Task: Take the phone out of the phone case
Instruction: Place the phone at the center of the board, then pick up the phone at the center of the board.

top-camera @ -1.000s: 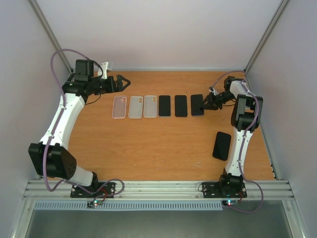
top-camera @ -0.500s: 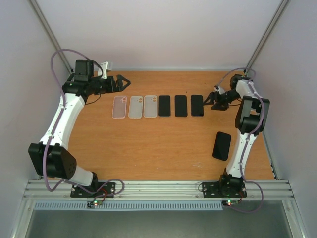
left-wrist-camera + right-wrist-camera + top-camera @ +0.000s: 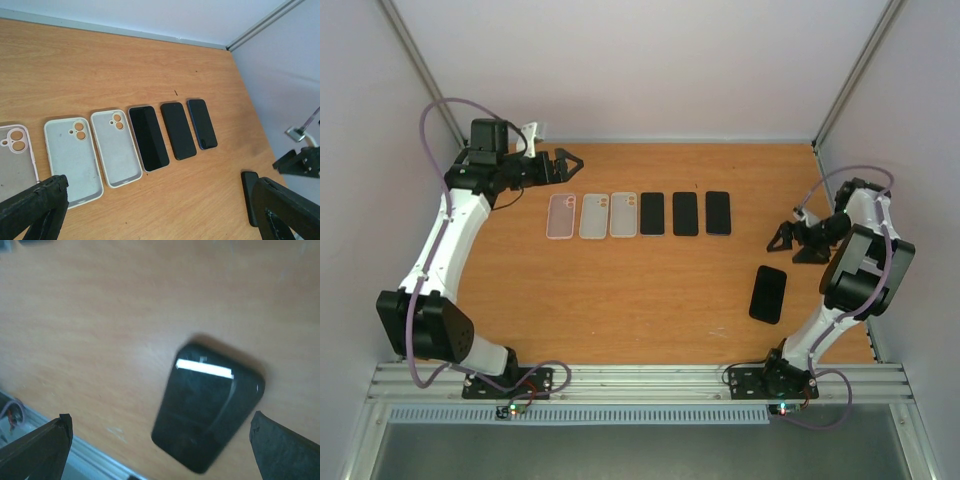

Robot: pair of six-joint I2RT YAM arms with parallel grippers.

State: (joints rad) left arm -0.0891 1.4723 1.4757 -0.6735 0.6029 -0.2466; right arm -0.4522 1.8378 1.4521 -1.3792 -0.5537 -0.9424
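Third phone (image 3: 718, 212), right hand (image 3: 782, 243) newly away

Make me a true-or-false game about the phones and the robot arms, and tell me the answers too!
1. Three empty cases lie side by side in the row. True.
2. The right gripper is holding something. False: it is open and holds nothing.
3. A lone black phone lies away from the row. True.
4. The row has five handsets in it. False: only three black phones lie there, next to the cases.
5. The left gripper is squeezed shut. False: it is open and empty, above the table's far left part.
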